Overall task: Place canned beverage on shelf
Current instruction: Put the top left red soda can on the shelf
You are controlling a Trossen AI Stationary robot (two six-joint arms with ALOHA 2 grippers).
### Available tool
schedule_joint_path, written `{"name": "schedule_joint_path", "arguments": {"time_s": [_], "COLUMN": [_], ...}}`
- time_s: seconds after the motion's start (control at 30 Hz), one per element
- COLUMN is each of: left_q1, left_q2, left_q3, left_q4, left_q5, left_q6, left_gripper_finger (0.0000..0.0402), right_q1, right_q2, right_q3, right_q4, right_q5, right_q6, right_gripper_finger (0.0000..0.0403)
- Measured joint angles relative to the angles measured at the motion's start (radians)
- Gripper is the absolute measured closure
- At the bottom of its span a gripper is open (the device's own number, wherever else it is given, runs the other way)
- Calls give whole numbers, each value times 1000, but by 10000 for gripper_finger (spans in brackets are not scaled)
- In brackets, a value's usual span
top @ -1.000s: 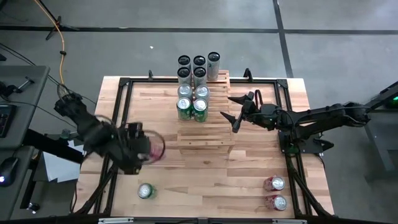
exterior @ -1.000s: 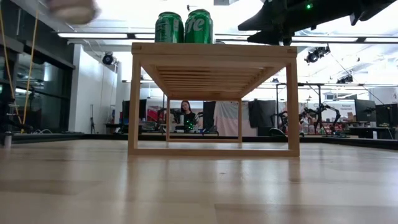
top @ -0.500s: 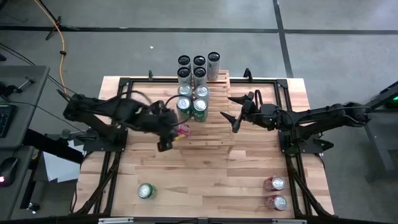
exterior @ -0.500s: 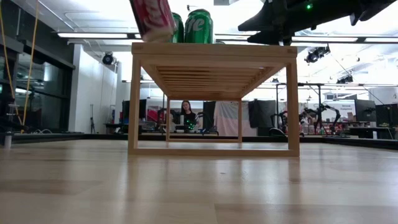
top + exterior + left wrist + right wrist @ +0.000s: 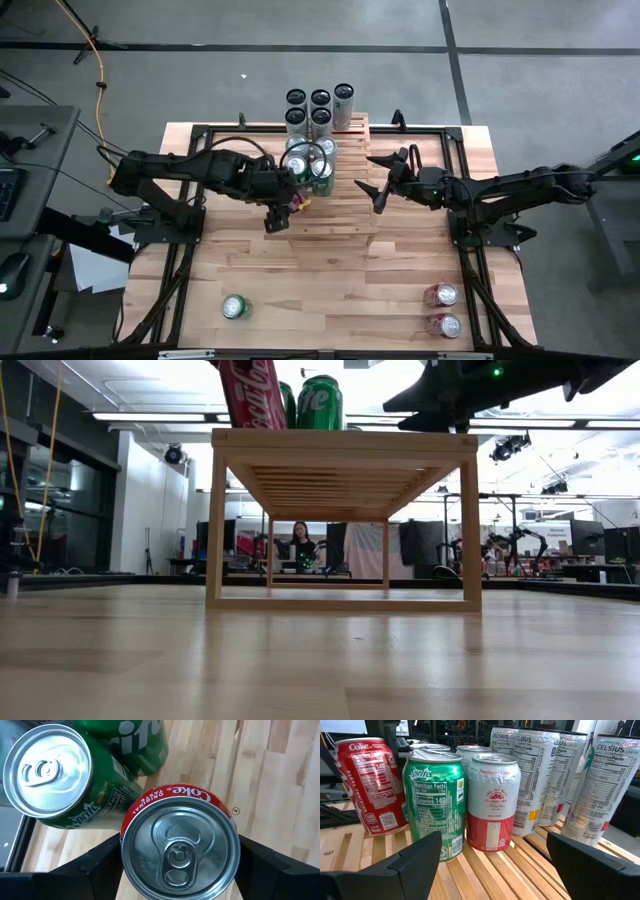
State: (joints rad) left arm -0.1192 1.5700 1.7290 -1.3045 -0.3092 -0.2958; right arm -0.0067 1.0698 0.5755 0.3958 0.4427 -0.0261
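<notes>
My left gripper (image 5: pixel 288 208) reaches in from the table's left, shut on a red Coke can (image 5: pixel 297 203) over the wooden shelf (image 5: pixel 335 218). The can stands tilted at the shelf's top (image 5: pixel 340 438), just on the near side of two green Sprite cans (image 5: pixel 50 775). I cannot tell whether its base touches the slats. A Raspberry Lime can (image 5: pixel 492 802) and tall Celsius cans (image 5: pixel 540 775) stand upright on the shelf. My right gripper (image 5: pixel 370 173) hangs open and level at the shelf's right side, holding nothing. My left gripper pinches the Coke can (image 5: pixel 180 847) between its two fingers (image 5: pixel 100 865) on opposite sides of the can's wall (image 5: pixel 129 817), below the top rim. The fingers slant down from the table's left. The can (image 5: pixel 252 395) is tilted, its top leaning left.
A green can (image 5: pixel 234 307) lies at the table's near left and two red cans (image 5: pixel 441 295) at its near right. Black frame rails (image 5: pixel 185 190) run along the table's edges. A person (image 5: pixel 300 545) sits in the room beyond.
My left gripper has swung from the table's near left toward the far right, carrying the Coke can to the shelf's top beside the green cans, and has rolled on the way. The can stays held and tilted.
</notes>
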Motion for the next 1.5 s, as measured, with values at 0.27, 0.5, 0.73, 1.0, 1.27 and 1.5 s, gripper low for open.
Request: {"name": "schedule_joint_path", "arguments": {"time_s": [0.27,0.5,0.73,1.0,1.27,1.5], "left_q1": [29,31,31,30,30,30], "left_q2": [2,2,2,9,9,9], "left_q3": [0,-1,-1,-2,-2,-2], "left_q4": [33,44,46,109,103,101], "left_q5": [31,32,34,27,27,26], "left_q6": [39,69,66,112,144,169], "left_gripper_finger": [79,73,70,69,69,68], "right_q1": [0,0,0,0,0,0], "right_q2": [0,0,0,0,0,0], "right_q3": [0,0,0,0,0,0], "right_q4": [-4,-5,-5,-6,-14,-14], "right_q5": [0,0,0,0,0,0], "right_q6": [0,0,0,3,3,3], "right_gripper_finger": [57,57,57,57,57,57]}}
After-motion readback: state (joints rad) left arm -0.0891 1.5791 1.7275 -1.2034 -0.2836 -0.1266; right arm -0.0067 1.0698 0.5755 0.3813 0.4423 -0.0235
